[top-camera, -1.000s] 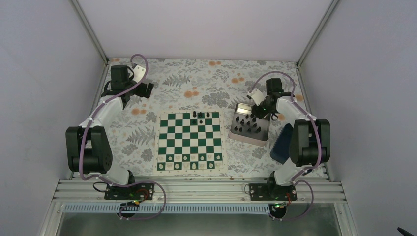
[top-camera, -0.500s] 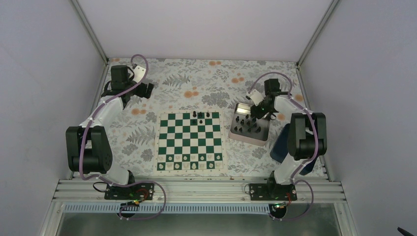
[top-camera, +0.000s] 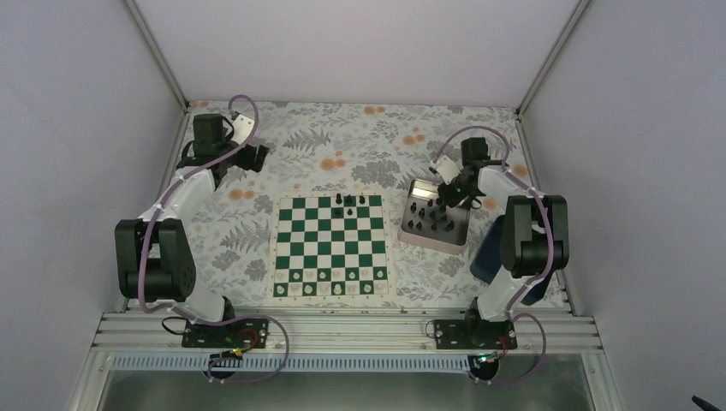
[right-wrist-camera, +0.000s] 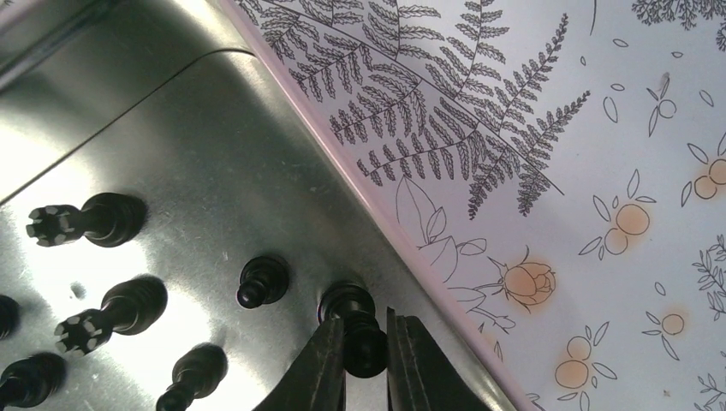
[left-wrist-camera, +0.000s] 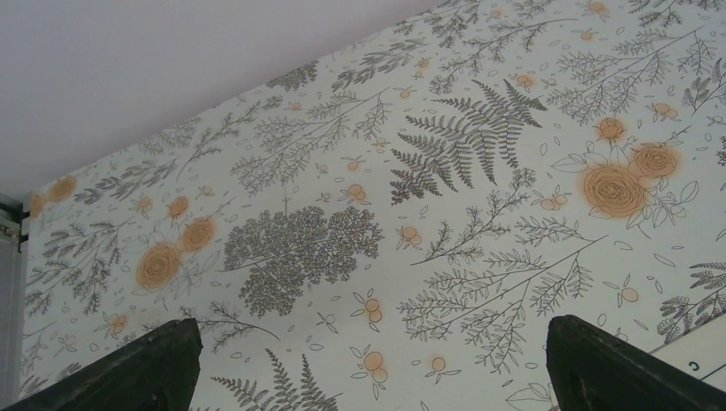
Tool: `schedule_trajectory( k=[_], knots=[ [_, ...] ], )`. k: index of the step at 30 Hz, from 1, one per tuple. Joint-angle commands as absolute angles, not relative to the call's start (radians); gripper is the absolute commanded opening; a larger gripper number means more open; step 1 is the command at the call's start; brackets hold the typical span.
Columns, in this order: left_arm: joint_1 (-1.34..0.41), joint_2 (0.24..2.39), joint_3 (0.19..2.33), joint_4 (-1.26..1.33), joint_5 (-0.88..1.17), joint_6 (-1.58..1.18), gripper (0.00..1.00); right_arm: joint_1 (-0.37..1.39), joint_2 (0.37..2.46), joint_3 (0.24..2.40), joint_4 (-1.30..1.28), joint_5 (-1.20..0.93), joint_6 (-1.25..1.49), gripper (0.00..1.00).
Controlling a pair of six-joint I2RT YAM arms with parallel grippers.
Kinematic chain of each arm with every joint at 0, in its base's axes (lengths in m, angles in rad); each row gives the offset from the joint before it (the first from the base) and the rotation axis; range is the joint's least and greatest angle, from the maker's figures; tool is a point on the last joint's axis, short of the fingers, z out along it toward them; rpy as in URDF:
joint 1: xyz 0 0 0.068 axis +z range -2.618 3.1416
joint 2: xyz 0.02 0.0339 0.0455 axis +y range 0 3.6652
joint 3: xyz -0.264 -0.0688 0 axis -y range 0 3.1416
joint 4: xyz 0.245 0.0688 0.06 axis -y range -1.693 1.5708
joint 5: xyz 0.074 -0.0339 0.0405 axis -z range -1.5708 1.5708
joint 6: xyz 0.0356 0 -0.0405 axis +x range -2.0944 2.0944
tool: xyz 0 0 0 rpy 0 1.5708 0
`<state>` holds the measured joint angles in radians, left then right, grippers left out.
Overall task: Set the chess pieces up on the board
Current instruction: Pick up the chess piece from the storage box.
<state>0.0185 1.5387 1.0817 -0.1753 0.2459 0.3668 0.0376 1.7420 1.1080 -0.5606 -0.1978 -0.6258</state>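
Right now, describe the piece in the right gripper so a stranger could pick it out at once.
Find the silvery tray right of the chessboard. Close to its pink rim, beside the floral cloth, stands a black piece. Unlike the loose pieces around it, it alone is pinched by the right gripper.

Inventory: one board [top-camera: 330, 248], one tray [top-camera: 434, 244], one blue box [top-camera: 486, 255], two arms [top-camera: 158, 257]. Black pieces [right-wrist-camera: 261, 281]: at least six in the tray.

Pale walls [top-camera: 360, 43] (floral tablecloth [top-camera: 342, 145] below)
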Motion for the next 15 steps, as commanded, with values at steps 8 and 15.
schedule_trajectory(
  k=[8, 15],
  knots=[
    [0.02, 1.547, 1.073, -0.175, 0.267, 0.38, 1.0, 0.035, 1.726, 1.193, -0.652, -0.274, -0.63, 0.04],
    [0.019, 1.551, 1.084, -0.176, 0.273, 0.378, 1.0, 0.159, 1.704, 1.35, -0.75, -0.243, -0.617, 0.04]
  ],
)
